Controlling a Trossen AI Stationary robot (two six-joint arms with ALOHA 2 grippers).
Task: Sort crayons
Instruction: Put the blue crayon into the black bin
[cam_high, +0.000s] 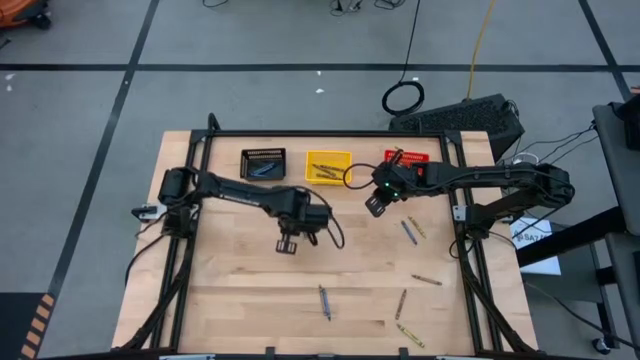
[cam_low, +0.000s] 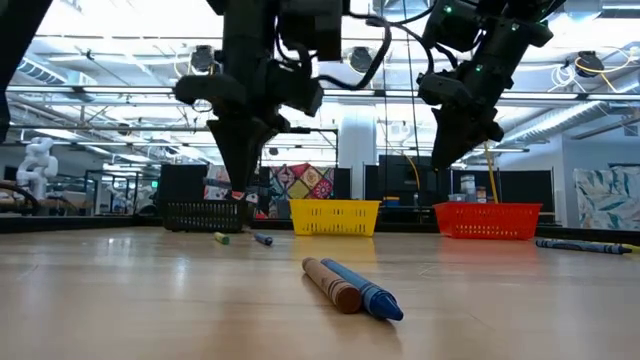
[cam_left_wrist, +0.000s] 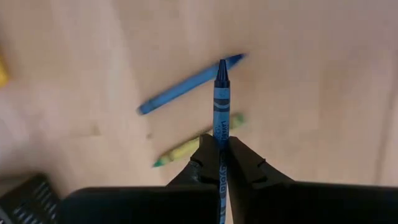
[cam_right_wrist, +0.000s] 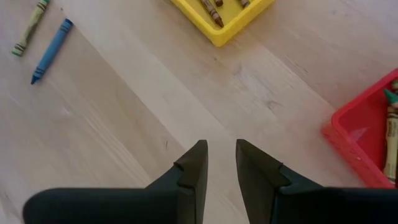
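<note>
My left claw is clamped on a blue crayon, held above the tabletop at centre frame in the high view. My right claw hangs with fingers apart and nothing between them, between the yellow bin and red bin at upper centre. The black bin sits left of the yellow. Loose crayons lie on the tabletop: a brown-and-blue pair at lower centre, others at right.
</note>
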